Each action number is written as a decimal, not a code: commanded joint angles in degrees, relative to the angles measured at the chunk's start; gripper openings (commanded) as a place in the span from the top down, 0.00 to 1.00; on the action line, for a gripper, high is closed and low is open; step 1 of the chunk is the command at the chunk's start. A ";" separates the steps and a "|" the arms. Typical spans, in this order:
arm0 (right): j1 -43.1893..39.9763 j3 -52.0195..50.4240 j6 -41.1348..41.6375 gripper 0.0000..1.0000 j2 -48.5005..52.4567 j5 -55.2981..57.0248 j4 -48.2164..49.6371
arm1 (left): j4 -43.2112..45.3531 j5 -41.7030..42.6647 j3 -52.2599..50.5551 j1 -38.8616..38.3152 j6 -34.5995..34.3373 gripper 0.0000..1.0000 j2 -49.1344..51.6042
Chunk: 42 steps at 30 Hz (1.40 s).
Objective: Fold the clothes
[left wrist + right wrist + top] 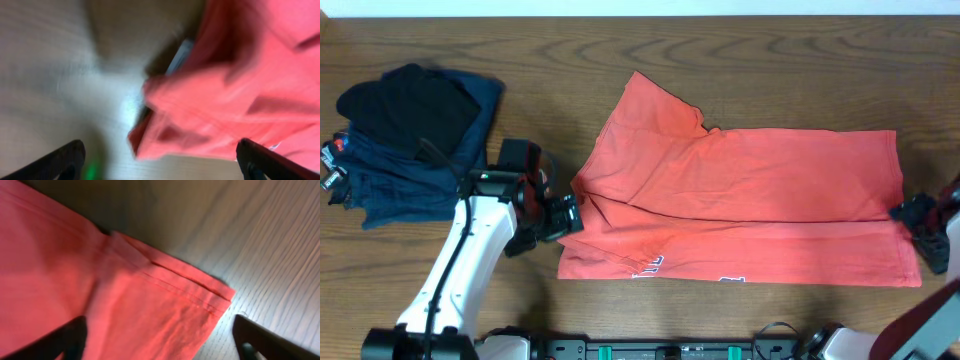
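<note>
1. Overhead view first: the coral T-shirt (740, 200) lies lengthwise across the middle and right of the table (770, 60). It is doubled over on itself, with lettering peeking out along its near edge and one sleeve poking out at the far side.
2. Left gripper (570, 215) stands wide, holding nothing. It sits just beside the shirt's crumpled left end, and in the left wrist view the rumpled cloth lies ahead of and between its fingers (65, 160).
3. Right gripper (917, 222) is also spread wide and empty, at the shirt's right end. In the right wrist view a stitched hem corner lies flat on the wood between its fingers (270, 340).
4. Risk on the left – the cloth there is bunched in several layers, so a pinch could catch an uneven number of them and drag the fold askew.
5. Risk on the right – the stacked hems are slightly offset, so a shallow grab might lift only the top layer and peel the fold open.
6. The loose sleeve would probably leave a lump if folded over as it lies.
7. A wide swing of the left arm could disturb the navy pile (400, 185) nearby.
</note>
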 commanded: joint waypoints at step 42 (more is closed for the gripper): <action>0.55 0.94 -11.17 0.01 -11.91 -20.98 -7.89 | 37.97 5.70 41.40 -11.47 17.29 0.39 54.51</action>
